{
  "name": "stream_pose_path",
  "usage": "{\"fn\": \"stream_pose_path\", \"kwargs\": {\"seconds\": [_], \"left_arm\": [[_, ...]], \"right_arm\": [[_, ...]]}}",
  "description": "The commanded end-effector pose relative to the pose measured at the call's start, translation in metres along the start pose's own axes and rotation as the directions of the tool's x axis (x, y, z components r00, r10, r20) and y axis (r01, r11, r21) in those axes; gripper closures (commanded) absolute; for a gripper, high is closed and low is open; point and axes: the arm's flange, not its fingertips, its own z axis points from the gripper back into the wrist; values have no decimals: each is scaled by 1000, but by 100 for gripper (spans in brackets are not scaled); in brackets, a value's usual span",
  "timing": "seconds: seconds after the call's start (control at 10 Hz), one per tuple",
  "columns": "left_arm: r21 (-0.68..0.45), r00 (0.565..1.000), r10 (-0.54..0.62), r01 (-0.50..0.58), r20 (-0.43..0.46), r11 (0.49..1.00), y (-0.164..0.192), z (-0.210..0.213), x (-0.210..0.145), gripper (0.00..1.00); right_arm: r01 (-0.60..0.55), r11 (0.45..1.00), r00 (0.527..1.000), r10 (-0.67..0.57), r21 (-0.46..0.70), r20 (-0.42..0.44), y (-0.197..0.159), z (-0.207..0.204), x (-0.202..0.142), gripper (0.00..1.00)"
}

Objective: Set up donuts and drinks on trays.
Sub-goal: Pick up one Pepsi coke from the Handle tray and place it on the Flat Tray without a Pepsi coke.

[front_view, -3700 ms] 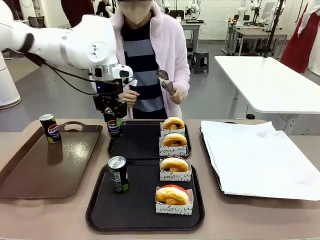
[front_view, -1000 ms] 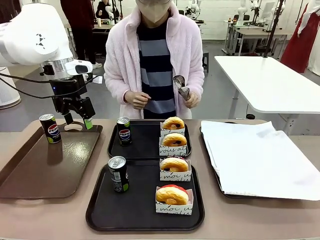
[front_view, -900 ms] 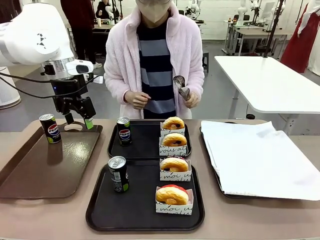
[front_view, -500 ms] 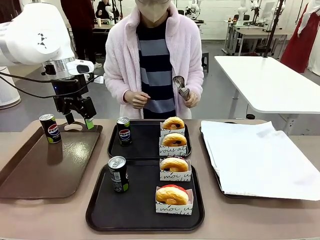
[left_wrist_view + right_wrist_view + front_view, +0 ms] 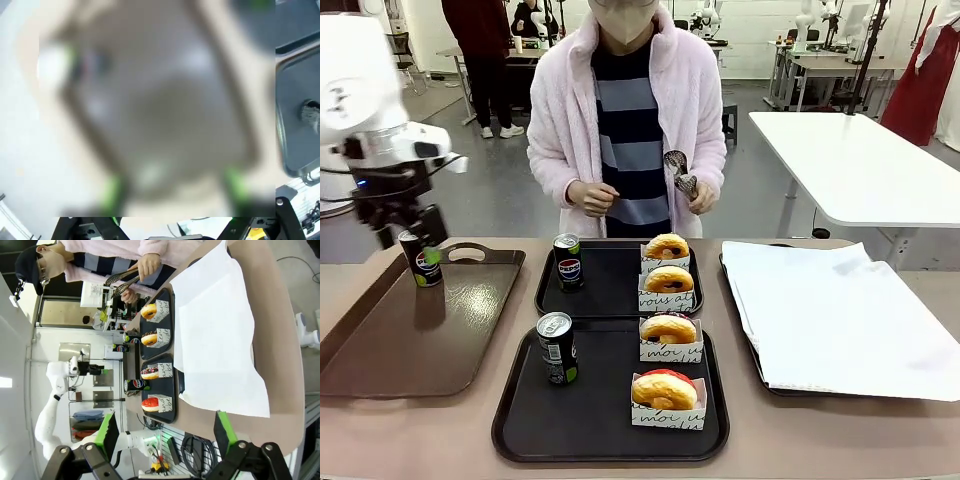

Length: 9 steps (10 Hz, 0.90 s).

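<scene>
Now the left gripper (image 5: 408,232) has swung over, open and empty, to the spare can (image 5: 420,258), so both trays (image 5: 610,296) look nearly set.

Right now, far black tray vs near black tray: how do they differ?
The far tray holds a can showing its logo; the near tray has its can turned logo-away. The far tray's front donut has dark icing; the near tray's front donut has red icing. Both hold one can left, two donuts right.

My white left arm hangs its black, green-padded left gripper (image 5: 408,243) downward, fingers spread; my right gripper (image 5: 165,432) gapes wide, empty.
</scene>
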Motion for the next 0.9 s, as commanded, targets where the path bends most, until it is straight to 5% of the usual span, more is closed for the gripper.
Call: {"fn": "stream_pose_path", "kwargs": {"seconds": [0.0, 0.2, 0.3, 0.7, 0.8], "left_arm": [[12, 996, 85, -86, 40, 996, 8, -8, -53, 0], [-69, 989, 94, -86, 117, 994, 11, -9, -71, 0], [-7, 997, 68, -68, 21, 998, 14, -8, -52, 0], [-25, 996, 79, -78, 41, 997, 14, -9, -61, 0], [-214, 996, 65, -50, 66, 976, 35, -4, -59, 0]], "right_arm": [[-18, 1000, 1000, 18, 22, 12, 0, 0, 2, 0], [-18, 1000, 1000, 18, 22, 12, 0, 0, 2, 0], [-18, 1000, 1000, 18, 22, 12, 0, 0, 2, 0], [-18, 1000, 1000, 18, 22, 12, 0, 0, 2, 0], [-18, 1000, 1000, 18, 22, 12, 0, 0, 2, 0]]}}
